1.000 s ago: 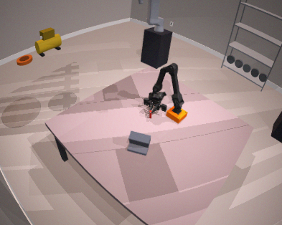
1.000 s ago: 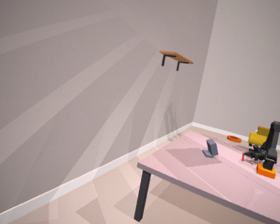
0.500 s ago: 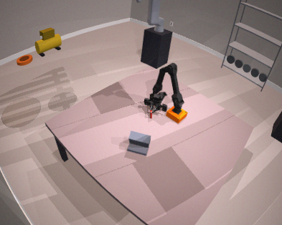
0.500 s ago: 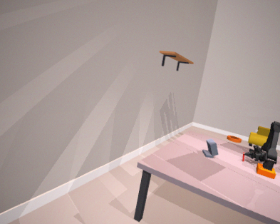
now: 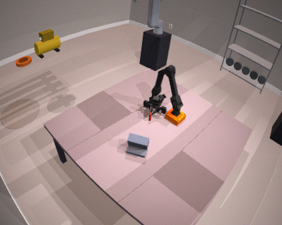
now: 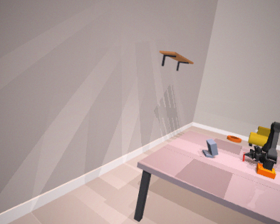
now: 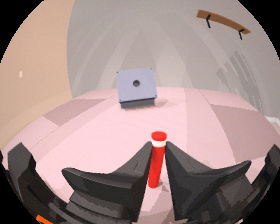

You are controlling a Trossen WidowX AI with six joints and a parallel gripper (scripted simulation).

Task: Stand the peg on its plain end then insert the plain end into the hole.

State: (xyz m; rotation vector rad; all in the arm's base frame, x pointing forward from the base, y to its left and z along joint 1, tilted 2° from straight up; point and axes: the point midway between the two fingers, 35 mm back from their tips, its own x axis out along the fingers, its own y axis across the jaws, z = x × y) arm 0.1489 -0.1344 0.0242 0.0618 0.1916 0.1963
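Observation:
A red peg point(image 5: 150, 117) point(image 6: 244, 158) point(image 7: 155, 165) stands about upright, its white band point(image 7: 158, 143) near the top and its plain end down. My gripper point(image 7: 157, 144) is shut on the peg, with a black finger on each side just below the band. The plain end is at or very near the table top; I cannot tell if it touches. The blue-grey sloped panel point(image 5: 138, 141) point(image 6: 211, 148) point(image 7: 126, 91) stands apart from the peg, farther out on the table. Its dark round hole point(image 7: 136, 83) shows near the middle of the face in the wrist view.
The pink table point(image 5: 109, 161) point(image 6: 169, 157) carries the arm's orange base point(image 5: 175, 117) point(image 6: 266, 170), close beside the gripper. The panel has a low foot point(image 5: 136, 152) on one side. A yellow tank, an orange ring, a rack and a wall shelf are off the table.

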